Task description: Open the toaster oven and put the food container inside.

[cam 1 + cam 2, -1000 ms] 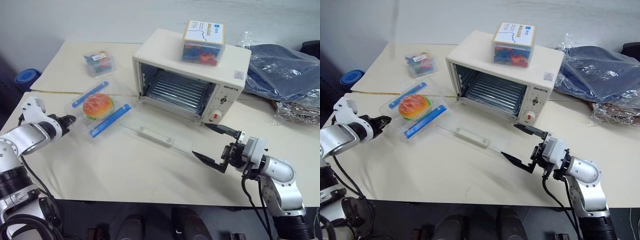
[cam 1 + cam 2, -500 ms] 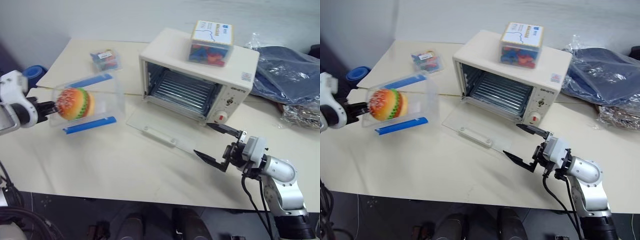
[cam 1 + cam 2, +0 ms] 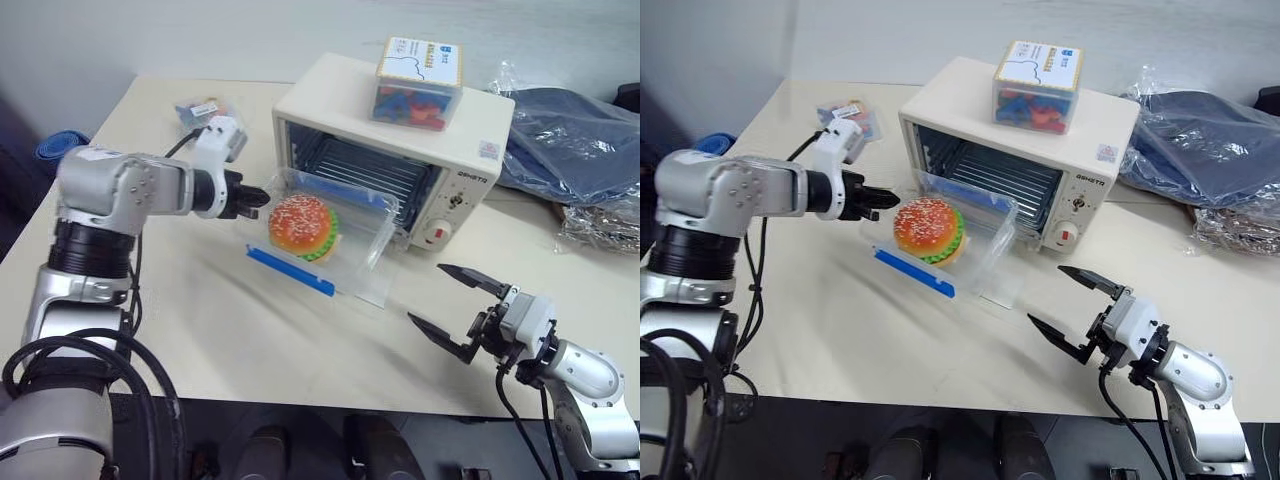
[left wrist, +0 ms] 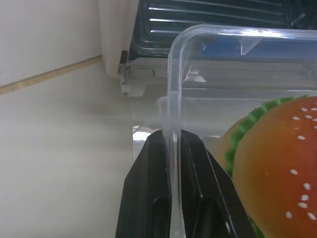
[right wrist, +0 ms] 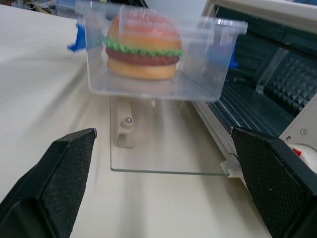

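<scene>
**Container carried to the oven mouth, held by 1 thin wall**

Since the earlier frames the food container [image 3: 325, 243] has left the table at the left of the picture and now hangs in mid-air at picture centre, just in front of the toaster oven [image 3: 395, 145]; the left arm has swung in with it, while the right has barely shifted.

The left end effector [image 3: 262, 198] is clamped on the container's near end wall, its 2 black fingers [image 4: 148, 198] pinching the clear rim between them, as the left wrist view shows. From that grip the box runs toward the lower right of the frame, its long axis lying across the oven's opening and tilted, lid face toward the camera. The cavity lies just beyond it, toward the upper right. The glass door [image 5: 163, 148] lies flat and open beneath the box.

The right end effector [image 3: 458, 310] sits at lower right, fingers spread wide and empty, well apart from the box; the left is plainly the working arm.

The container is thin, glossy, clear plastic with blue clips [image 3: 290, 271], likely flexible under a 1-sided pinch. The toy hamburger [image 3: 301, 225] inside looks loose. The oven is smooth cream metal with a ribbed wire rack [image 3: 365, 172]. Moving the box into the oven broadside seems the next need.
</scene>
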Action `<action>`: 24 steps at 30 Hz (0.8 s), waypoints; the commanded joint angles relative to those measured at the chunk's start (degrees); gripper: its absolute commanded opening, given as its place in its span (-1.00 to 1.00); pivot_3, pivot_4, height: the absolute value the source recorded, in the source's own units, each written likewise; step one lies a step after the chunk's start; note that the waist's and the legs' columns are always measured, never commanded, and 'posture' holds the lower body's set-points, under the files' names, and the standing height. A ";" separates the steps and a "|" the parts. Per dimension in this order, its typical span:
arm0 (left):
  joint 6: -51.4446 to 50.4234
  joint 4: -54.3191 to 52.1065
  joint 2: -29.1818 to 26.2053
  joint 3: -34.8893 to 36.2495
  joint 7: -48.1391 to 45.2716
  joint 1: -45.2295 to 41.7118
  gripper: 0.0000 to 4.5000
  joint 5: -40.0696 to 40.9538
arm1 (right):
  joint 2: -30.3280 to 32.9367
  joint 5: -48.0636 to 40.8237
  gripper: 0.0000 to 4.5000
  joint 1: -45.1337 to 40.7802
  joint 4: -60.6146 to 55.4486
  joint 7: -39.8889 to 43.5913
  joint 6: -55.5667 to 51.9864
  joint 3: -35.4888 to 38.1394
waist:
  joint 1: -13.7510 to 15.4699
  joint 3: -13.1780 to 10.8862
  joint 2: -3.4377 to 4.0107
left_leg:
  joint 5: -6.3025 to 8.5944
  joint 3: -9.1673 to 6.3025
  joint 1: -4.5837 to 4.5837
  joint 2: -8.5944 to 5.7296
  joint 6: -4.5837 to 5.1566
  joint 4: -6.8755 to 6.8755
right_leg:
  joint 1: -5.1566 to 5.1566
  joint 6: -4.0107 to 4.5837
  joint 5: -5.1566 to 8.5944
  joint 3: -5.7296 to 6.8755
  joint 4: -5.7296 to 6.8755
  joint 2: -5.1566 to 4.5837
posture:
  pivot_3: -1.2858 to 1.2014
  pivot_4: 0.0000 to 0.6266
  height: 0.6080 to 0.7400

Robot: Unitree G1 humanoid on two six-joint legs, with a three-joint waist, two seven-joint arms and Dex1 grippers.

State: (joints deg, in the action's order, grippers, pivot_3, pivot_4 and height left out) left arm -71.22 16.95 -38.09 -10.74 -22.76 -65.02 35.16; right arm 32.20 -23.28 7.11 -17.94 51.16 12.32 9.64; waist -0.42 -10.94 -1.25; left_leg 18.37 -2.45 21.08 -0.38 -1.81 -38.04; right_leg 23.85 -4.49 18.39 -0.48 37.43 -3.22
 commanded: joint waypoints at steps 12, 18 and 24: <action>8.90 2.74 3.04 12.37 -8.77 -0.57 0.03 -3.83 | 1.50 -3.60 1.00 1.95 -9.97 -2.93 -7.58 -1.27 | -0.07 0.00 0.00 | -0.03 -0.02 0.03 -0.02 0.04 -0.01 | 0.04 -0.01 0.01 0.00 0.02 -0.05 | 0.03 -0.52 1.00; 26.38 -5.45 -8.23 16.08 -30.71 14.83 -0.03 -3.91 | 8.28 -6.52 0.57 2.12 -16.16 -1.11 -21.02 -5.20 | -1.04 0.00 0.03 | -0.07 -0.04 0.00 0.01 -0.02 0.00 | 0.05 0.02 0.02 0.00 0.10 -0.07 | 0.03 -0.52 1.00; 47.83 -6.83 -10.24 14.09 -43.40 29.32 -0.75 -9.06 | 7.17 -2.26 -0.35 -3.15 -16.82 -3.92 -26.00 -12.47 | -0.12 0.00 0.02 | -0.06 -0.14 0.01 -0.02 0.03 -0.03 | -0.03 0.07 0.05 0.07 0.00 -0.15 | 0.03 -0.52 1.00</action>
State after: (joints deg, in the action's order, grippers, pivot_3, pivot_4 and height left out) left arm -28.12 12.66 -49.03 3.29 -64.17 -35.92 26.71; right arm 40.51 -26.16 5.42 -33.05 48.62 -13.12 -2.06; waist -0.54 -10.94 -1.23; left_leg 18.34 -2.62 21.11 -0.40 -1.73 -38.10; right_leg 23.80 -4.42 18.43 -0.40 37.40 -3.39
